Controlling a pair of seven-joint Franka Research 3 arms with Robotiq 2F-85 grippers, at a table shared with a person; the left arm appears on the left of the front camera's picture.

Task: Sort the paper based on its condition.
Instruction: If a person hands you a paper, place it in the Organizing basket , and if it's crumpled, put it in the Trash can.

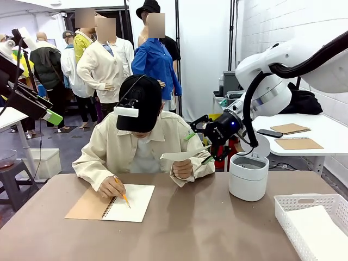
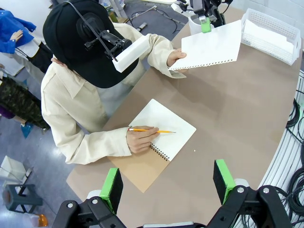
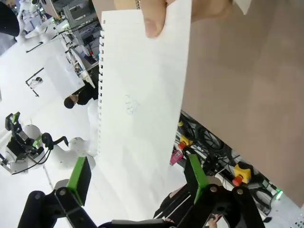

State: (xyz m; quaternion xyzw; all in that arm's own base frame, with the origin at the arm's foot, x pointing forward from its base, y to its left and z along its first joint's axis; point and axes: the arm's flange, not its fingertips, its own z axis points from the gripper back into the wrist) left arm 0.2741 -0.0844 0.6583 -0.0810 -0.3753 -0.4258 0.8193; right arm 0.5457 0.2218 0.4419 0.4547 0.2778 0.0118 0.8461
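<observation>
A person across the table holds out a white sheet of paper (image 1: pixel 182 156) (image 2: pixel 211 45) (image 3: pixel 142 95) in one hand. Its torn spiral edge shows. My right gripper (image 1: pixel 209 148) (image 3: pixel 137 175) is open, its green pads either side of the sheet's free end and apart from it. In the left wrist view the right gripper (image 2: pixel 204 21) sits at the sheet's far edge. The person's thumb (image 3: pixel 152 23) pinches the other end. My left gripper (image 2: pixel 166 183) hangs open, holding nothing, high above the table's left end.
The person's other hand writes with a pencil (image 1: pixel 123 197) in an open spiral notebook (image 1: pixel 128 202) (image 2: pixel 164 128). A white round bin (image 1: pixel 248 176) stands right of centre. A white latticed basket (image 1: pixel 304 202) (image 2: pixel 273 21) with white sheets inside sits at the front right.
</observation>
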